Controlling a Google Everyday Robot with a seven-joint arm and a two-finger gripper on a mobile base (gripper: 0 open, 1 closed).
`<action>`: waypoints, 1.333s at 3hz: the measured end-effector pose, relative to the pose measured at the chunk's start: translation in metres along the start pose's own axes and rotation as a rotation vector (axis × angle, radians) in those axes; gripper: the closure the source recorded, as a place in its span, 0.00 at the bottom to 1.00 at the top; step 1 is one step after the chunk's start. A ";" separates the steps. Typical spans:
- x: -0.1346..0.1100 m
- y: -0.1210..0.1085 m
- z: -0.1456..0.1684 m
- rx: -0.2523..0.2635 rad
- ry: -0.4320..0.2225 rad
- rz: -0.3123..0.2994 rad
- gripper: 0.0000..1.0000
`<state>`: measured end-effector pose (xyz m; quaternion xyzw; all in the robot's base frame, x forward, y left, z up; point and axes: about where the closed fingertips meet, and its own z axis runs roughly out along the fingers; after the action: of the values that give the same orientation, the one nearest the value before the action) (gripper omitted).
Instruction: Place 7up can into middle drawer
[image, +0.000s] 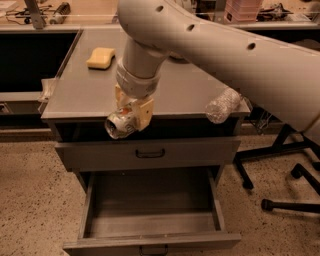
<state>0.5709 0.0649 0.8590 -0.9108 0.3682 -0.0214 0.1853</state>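
My gripper (131, 116) hangs from the big cream arm at the front edge of the cabinet top. It is shut on the 7up can (119, 125), which lies on its side with its silver end facing the camera. The can is held in the air above the closed upper drawer (150, 153). The middle drawer (150, 220) is pulled wide open below, with a plain grey inside and nothing in it; its black handle shows at the bottom edge.
A yellow sponge (101, 57) lies on the grey cabinet top (80, 95) at the back left. A clear plastic bottle (222, 105) lies at the top's front right corner. Black chair legs (280, 165) stand on the speckled floor to the right.
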 end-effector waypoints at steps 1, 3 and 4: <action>-0.027 0.040 0.011 0.007 -0.007 0.177 1.00; -0.024 0.065 0.054 -0.071 -0.055 0.309 1.00; -0.008 0.078 0.062 -0.018 0.040 0.376 1.00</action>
<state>0.5236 0.0387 0.7748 -0.8269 0.5359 -0.0012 0.1704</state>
